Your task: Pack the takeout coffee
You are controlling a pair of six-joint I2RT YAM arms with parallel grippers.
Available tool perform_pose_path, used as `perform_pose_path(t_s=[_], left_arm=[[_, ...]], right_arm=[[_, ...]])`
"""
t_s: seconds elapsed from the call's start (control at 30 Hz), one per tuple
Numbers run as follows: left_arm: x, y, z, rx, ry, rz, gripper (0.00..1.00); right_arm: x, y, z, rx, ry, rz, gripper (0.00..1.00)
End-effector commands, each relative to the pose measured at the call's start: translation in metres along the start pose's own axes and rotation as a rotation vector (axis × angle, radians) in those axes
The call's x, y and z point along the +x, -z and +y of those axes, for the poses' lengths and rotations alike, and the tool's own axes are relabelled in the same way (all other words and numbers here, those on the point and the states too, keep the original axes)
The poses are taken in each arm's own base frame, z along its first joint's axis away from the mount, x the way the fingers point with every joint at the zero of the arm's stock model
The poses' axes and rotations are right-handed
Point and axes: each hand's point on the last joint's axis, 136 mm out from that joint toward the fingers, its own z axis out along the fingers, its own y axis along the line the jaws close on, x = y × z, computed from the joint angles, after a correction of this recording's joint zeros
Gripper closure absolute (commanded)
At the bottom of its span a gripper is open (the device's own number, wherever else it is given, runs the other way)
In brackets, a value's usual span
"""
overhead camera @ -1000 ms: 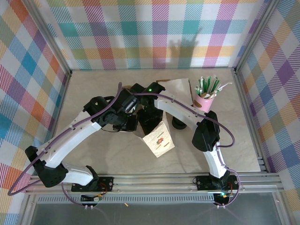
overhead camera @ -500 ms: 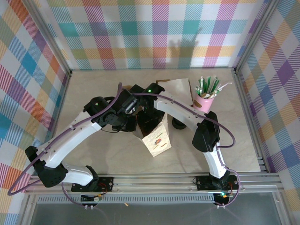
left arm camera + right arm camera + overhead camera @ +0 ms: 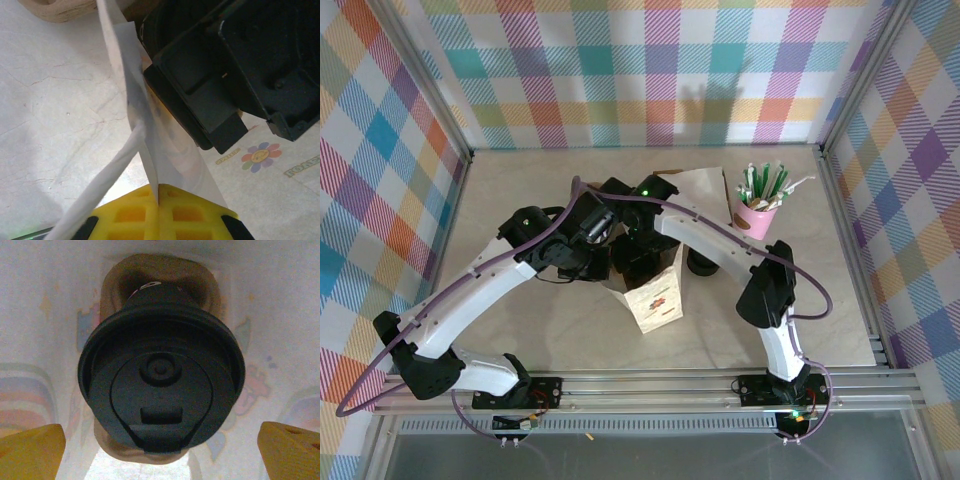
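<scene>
The takeout coffee (image 3: 161, 390) stands upright, lid (image 3: 161, 371) facing up.

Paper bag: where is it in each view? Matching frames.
Top external: paper bag at centre, between the arms.
Left wrist: its edge runs down the middle, pinched by the left gripper.
Right wrist: its inside walls surround the black-lidded cup.
Shared landmark: flower print.

the white paper bag (image 3: 260, 200) bears a small multicoloured flower (image 3: 257, 156) print, a tiny orange word just beside it that is too small to read, and green outlined capitals cut by the picture's edge, of which "roas" can be made out. a scrap of print on the takeout coffee (image 3: 160, 375), behind its lid, is illegible.
</scene>
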Motion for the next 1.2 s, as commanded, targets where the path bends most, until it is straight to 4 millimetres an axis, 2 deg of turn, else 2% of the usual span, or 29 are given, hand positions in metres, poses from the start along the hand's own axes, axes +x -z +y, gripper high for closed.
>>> perform_pose_path(t_s=[0.0, 0.57, 0.87, 1.17], left_arm=[[0.001, 0.007, 0.0, -0.012, -0.002, 0.003, 1.0], [0.003, 0.004, 0.005, -0.034, 0.015, 0.015, 1.0], [0.002, 0.006, 0.006, -0.039, 0.022, 0.009, 0.82], [0.0, 0.009, 0.007, -0.043, 0.023, 0.0, 0.72]], right_arm=[[0.003, 0.023, 0.007, -0.045, -0.01, -0.034, 0.03], [0.007, 0.037, 0.012, -0.077, -0.015, -0.052, 0.05], [0.012, 0.049, 0.017, -0.099, -0.016, -0.06, 0.06], [0.017, 0.06, 0.02, -0.114, -0.022, -0.069, 0.08]])
